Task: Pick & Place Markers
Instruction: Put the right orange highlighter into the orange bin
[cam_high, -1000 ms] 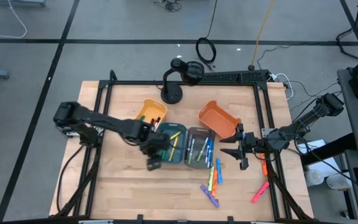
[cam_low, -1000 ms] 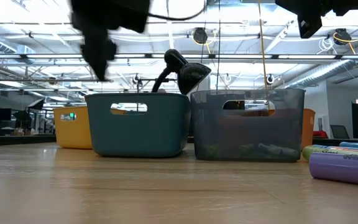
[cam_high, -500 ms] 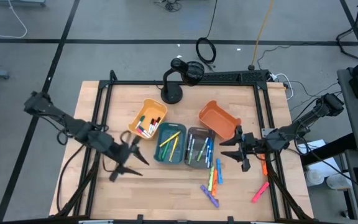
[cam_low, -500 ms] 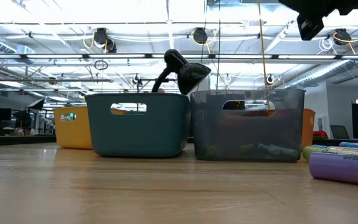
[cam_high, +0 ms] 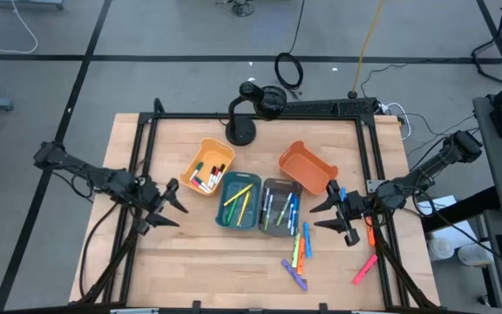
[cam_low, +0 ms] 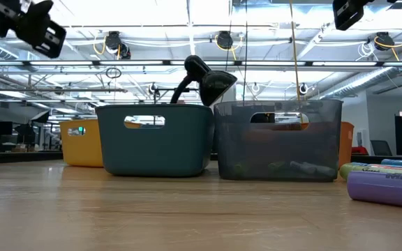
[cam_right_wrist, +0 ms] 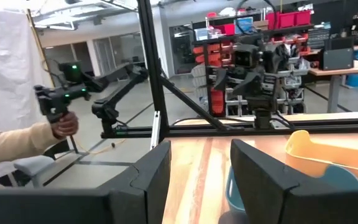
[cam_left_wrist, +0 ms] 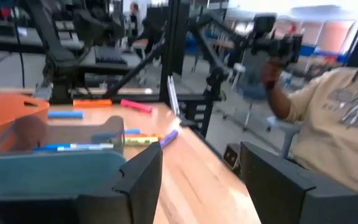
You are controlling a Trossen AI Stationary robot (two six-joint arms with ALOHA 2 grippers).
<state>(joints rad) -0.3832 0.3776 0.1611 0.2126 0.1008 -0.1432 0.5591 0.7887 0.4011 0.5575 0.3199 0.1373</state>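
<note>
Loose markers (cam_high: 301,246) lie on the table at the near right, with a purple one (cam_high: 295,277) and a pink one (cam_high: 364,269) among them. More markers lie inside the yellow bin (cam_high: 207,167), the teal bin (cam_high: 238,201) and the grey bin (cam_high: 279,208). My left gripper (cam_high: 174,204) hangs open and level near the table's left edge, left of the teal bin, with nothing between its fingers (cam_left_wrist: 143,180). My right gripper (cam_high: 319,217) hangs open just right of the grey bin, also holding nothing.
An empty orange bin (cam_high: 308,167) stands tilted behind the grey one. A black lamp-like stand (cam_high: 244,118) sits at the far middle. A black frame (cam_high: 260,115) runs round the table. A person (cam_left_wrist: 337,124) holding a hand controller sits beyond the table's near edge.
My left gripper has drawn back from above the teal bin toward the table's left edge, tipping from pointing down to level. It has left its place by the teal bin's left side in the low view and now shows at that view's top left. My right gripper has turned slightly in place.
</note>
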